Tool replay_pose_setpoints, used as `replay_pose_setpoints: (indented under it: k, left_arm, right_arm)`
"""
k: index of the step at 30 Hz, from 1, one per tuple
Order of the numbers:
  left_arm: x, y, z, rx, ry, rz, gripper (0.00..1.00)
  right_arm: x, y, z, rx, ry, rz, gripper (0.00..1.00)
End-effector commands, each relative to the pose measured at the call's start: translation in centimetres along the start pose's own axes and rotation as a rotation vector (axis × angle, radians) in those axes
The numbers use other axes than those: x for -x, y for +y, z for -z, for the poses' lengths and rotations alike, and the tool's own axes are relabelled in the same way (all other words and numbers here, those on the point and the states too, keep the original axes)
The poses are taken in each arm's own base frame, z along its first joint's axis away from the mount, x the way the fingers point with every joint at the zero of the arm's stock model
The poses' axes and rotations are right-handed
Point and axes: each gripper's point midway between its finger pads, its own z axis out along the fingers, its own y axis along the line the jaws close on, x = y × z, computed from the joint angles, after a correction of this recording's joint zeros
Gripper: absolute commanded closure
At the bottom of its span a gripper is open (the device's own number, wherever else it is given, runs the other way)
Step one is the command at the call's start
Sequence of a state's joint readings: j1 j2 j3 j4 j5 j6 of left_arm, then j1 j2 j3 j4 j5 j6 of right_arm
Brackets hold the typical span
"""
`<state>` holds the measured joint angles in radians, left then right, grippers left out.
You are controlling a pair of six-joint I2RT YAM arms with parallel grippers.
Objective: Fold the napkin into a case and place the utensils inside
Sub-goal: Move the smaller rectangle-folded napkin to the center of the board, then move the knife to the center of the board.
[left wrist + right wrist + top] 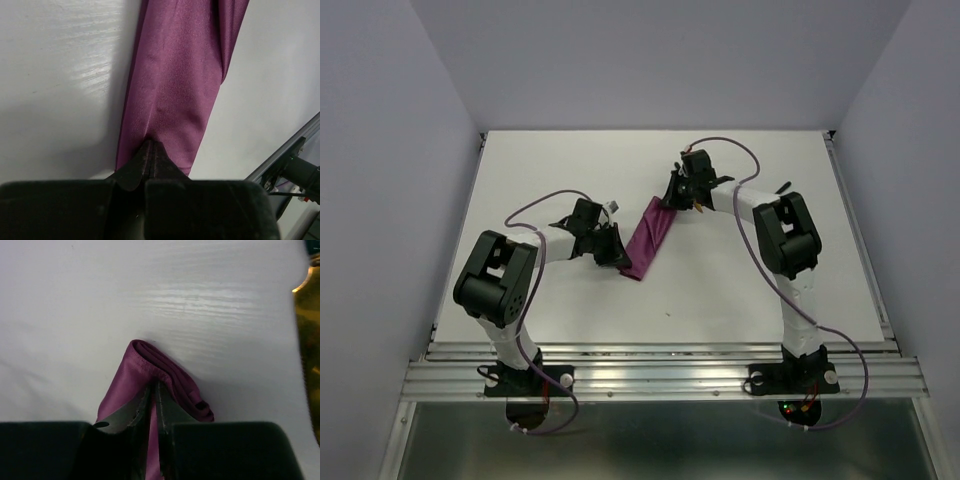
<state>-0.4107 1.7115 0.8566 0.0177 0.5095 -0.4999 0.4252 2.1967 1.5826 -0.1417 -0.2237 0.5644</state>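
The magenta-purple napkin (650, 238) is folded into a narrow, long strip that runs slantwise across the middle of the white table. My left gripper (620, 262) is shut on its near end; in the left wrist view the closed fingertips (151, 145) pinch the cloth (175, 75). My right gripper (672, 205) is shut on its far end; the right wrist view shows the jaws (154, 387) clamped on the layered, folded corner (145, 370). A blurred gold shape (309, 340) sits at the right edge of the right wrist view. A thin dark piece (782, 186) lies behind the right arm.
The white table (570, 170) is walled in by pale panels on the left, back and right. A metal rail (660, 375) runs along the near edge at the arm bases and shows in the left wrist view (280, 160). Purple cables loop over both arms.
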Motion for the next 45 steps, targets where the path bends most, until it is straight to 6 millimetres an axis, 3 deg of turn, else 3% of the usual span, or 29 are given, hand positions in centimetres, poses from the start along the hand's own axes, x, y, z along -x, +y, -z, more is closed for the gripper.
replay_pose_setpoints:
  k: [1,9,13,16,18,19,22,23,24,25,26,28,29,31,33,35,38,41,42,43,44,45]
  left_arm:
    - [1.5,0.0,-0.6,0.012,-0.045,-0.02,1.0]
    - [2.7,-0.3,-0.8,0.016,-0.07,-0.028,1.0]
    - [4.3,-1.5,-0.3,0.003,-0.108,-0.034,1.0]
    - [6.1,-2.7,0.3,-0.006,-0.146,-0.047,1.0]
    - [6.7,-3.1,0.5,-0.004,-0.149,-0.049,1.0]
    - [7.6,-3.7,0.8,-0.009,-0.169,-0.057,1.0]
    - [8.4,-4.2,1.5,0.003,-0.178,-0.058,0.88]
    - [8.6,-4.3,1.8,0.006,-0.183,-0.06,0.83]
    - [9.1,-4.4,2.3,0.012,-0.197,-0.062,0.76]
    - [9.7,-4.2,2.9,0.025,-0.213,-0.058,0.73]
    - [10.2,-4.3,3.6,0.027,-0.232,-0.059,0.69]
    - [11.1,-3.8,4.8,0.051,-0.258,-0.052,0.69]
    - [11.5,-3.8,5.7,0.059,-0.278,-0.053,0.69]
    - [12.3,-3.3,6.9,0.096,-0.302,-0.054,0.69]
    - [12.7,-3.3,8.1,0.105,-0.327,-0.056,0.69]
    - [12.8,-2.9,8.7,0.117,-0.338,-0.045,0.69]
    - [12.6,-2.8,9.3,0.116,-0.352,-0.033,0.69]
    - [12.2,-2.8,9.3,0.106,-0.351,-0.022,0.69]
    - [12.1,-2.8,9.3,0.104,-0.351,-0.021,0.69]
    - [12.0,-2.9,9.3,0.101,-0.35,-0.018,0.69]
    - [11.9,-2.8,9.4,0.101,-0.35,-0.018,0.69]
    - [11.9,-2.9,9.5,0.097,-0.353,-0.02,0.69]
  right_arm:
    - [0.9,-1.2,-1.5,-0.061,-0.015,0.02,0.86]
    - [2.4,-1.2,-1.8,-0.086,-0.053,0.051,0.85]
    - [6.2,0.8,-0.2,-0.073,-0.142,0.095,0.82]
    - [9.2,1.7,1.3,-0.082,-0.214,0.12,0.71]
    - [11.7,0.9,2.2,-0.114,-0.268,0.12,0.57]
    - [11.6,0.0,1.8,-0.151,-0.257,0.136,0.54]
    - [12.9,-2.2,1.3,-0.255,-0.271,0.18,0.43]
    - [13.7,-2.0,1.8,-0.271,-0.286,0.193,0.41]
    - [13.3,-3.1,0.8,-0.303,-0.27,0.205,0.36]
    - [14.4,-3.2,1.2,-0.337,-0.288,0.234,0.34]
    - [13.8,-4.3,0.1,-0.367,-0.267,0.246,0.31]
    - [13.9,-5.3,-0.4,-0.409,-0.251,0.283,0.3]
    - [14.8,-5.1,-0.3,-0.417,-0.274,0.294,0.29]
    - [14.1,-6.3,-1.6,-0.446,-0.24,0.329,0.29]
    - [14.1,-6.7,-2.2,-0.454,-0.234,0.349,0.3]
    - [12.9,-8.0,-3.4,-0.472,-0.195,0.37,0.32]
    - [11.8,-9.3,-4.0,-0.504,-0.167,0.377,0.49]
    - [11.5,-9.8,-3.1,-0.541,-0.171,0.355,0.86]
    - [11.5,-9.8,-2.6,-0.547,-0.178,0.346,0.9]
    - [10.1,-10.7,-2.7,-0.557,-0.156,0.328,0.93]
    - [10.9,-9.7,-1.2,-0.547,-0.19,0.313,0.96]
    - [10.4,-9.8,-0.6,-0.552,-0.194,0.291,0.99]
